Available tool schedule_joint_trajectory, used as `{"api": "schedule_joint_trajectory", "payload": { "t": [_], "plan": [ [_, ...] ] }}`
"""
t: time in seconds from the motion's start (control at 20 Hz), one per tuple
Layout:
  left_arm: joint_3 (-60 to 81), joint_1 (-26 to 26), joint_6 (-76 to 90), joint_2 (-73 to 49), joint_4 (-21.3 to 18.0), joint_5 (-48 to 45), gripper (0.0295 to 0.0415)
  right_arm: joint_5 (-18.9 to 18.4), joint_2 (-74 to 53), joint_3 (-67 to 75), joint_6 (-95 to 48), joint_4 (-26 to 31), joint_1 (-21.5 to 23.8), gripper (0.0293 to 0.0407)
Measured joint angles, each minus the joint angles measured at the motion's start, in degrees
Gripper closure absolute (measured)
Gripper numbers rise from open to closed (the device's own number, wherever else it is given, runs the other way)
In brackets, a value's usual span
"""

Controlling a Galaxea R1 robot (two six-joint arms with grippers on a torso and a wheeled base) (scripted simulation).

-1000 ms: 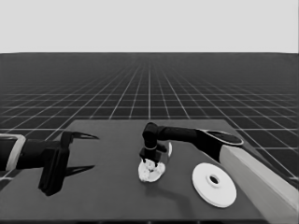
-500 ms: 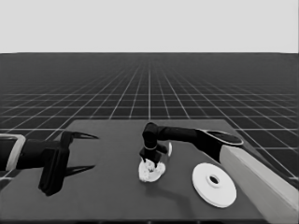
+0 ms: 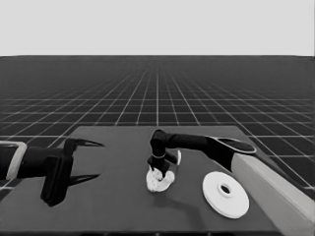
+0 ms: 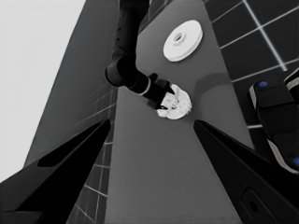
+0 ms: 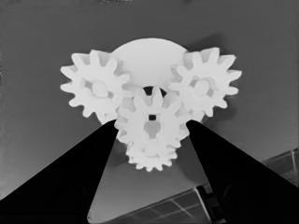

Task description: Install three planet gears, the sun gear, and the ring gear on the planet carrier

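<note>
The smaller round part (image 3: pixel 165 184) lies at the table's middle, with toothed gears on it. In the right wrist view it (image 5: pixel 145 56) carries one gear (image 5: pixel 96 88) on one side, another (image 5: pixel 203 86) on the other, and a third gear (image 5: pixel 152 158) half hidden. My right gripper (image 3: pixel 158 172) stands straight over it, shut on a fourth gear (image 5: pixel 149 123) that hangs above the central hole and overlaps the others. The larger round part (image 3: pixel 225 194) lies flat to the right, apart. At the table's left end waits my left gripper (image 3: pixel 101 160), open and with nothing in it.
A thin white piece (image 3: pixel 178 157) lies just behind the right gripper. The right arm's pale forearm (image 3: pixel 275 191) crosses the lower right corner beside the larger round part. Dark machinery with blue lights (image 4: pixel 275 121) shows past the table's edge in the left wrist view.
</note>
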Motion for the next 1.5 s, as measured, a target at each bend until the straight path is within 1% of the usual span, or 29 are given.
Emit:
{"api": "schedule_joint_trajectory", "payload": {
  "t": [1.5],
  "plan": [
    [0.0,0.0,0.0,0.0,0.0,0.0,0.0326,0.0,0.0,0.0,18.0,0.0,-0.01,0.039]
  ]
}}
